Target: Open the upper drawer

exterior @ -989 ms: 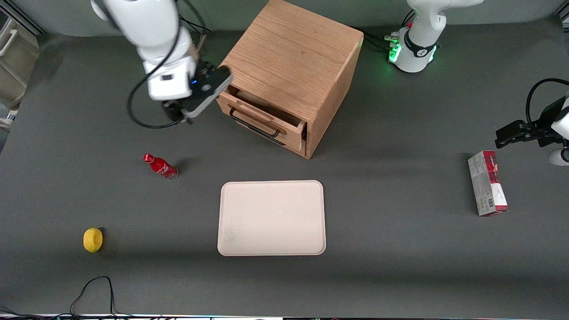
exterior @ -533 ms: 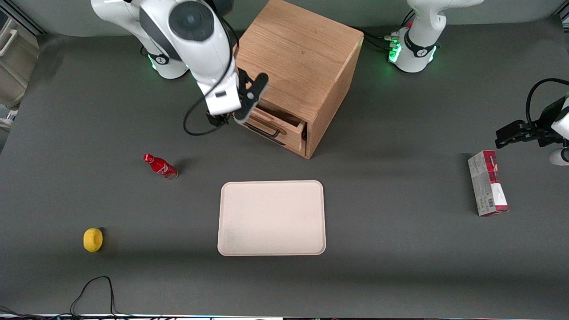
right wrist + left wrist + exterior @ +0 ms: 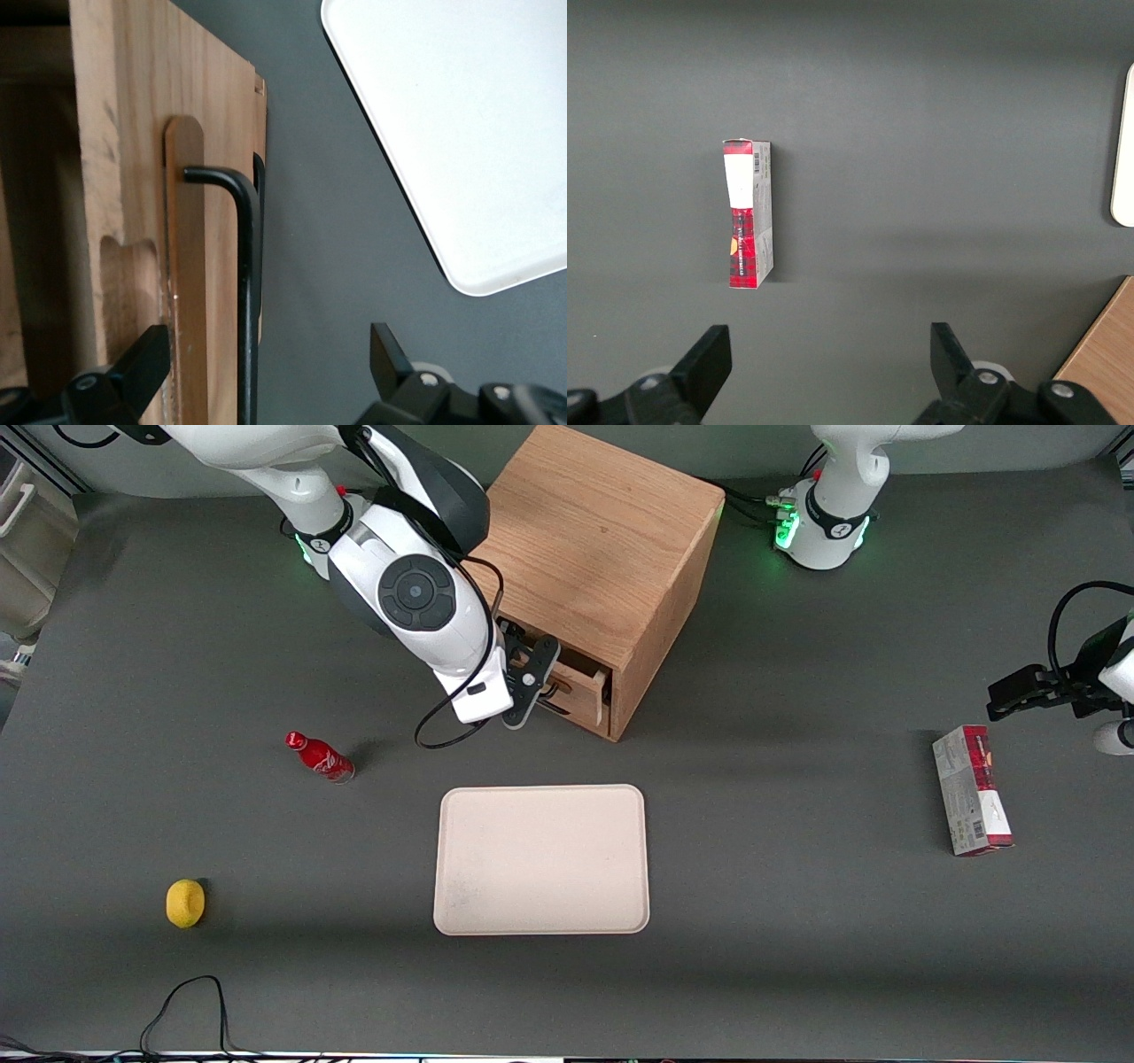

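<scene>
The oak cabinet (image 3: pixel 602 531) stands at the back middle of the table. Its upper drawer (image 3: pixel 580 684) is pulled out a little, with a dark gap above its front panel. My right gripper (image 3: pixel 532 682) is in front of that drawer and hides most of its front and handle in the front view. In the right wrist view the gripper (image 3: pixel 264 359) is open. The thin black wire handle (image 3: pixel 248 266) runs between the two fingertips (image 3: pixel 142 363), in front of the drawer's front panel (image 3: pixel 133 221), touching neither.
A pale tray (image 3: pixel 540 859) lies nearer the front camera than the cabinet; it also shows in the right wrist view (image 3: pixel 461 124). A red bottle (image 3: pixel 319 755) and a yellow fruit (image 3: pixel 185 903) lie toward the working arm's end. A red and grey box (image 3: pixel 970 802) lies toward the parked arm's end.
My right gripper has swung from beside the cabinet's corner to in front of the upper drawer, now straddling the handle. The drawer has not visibly moved.
</scene>
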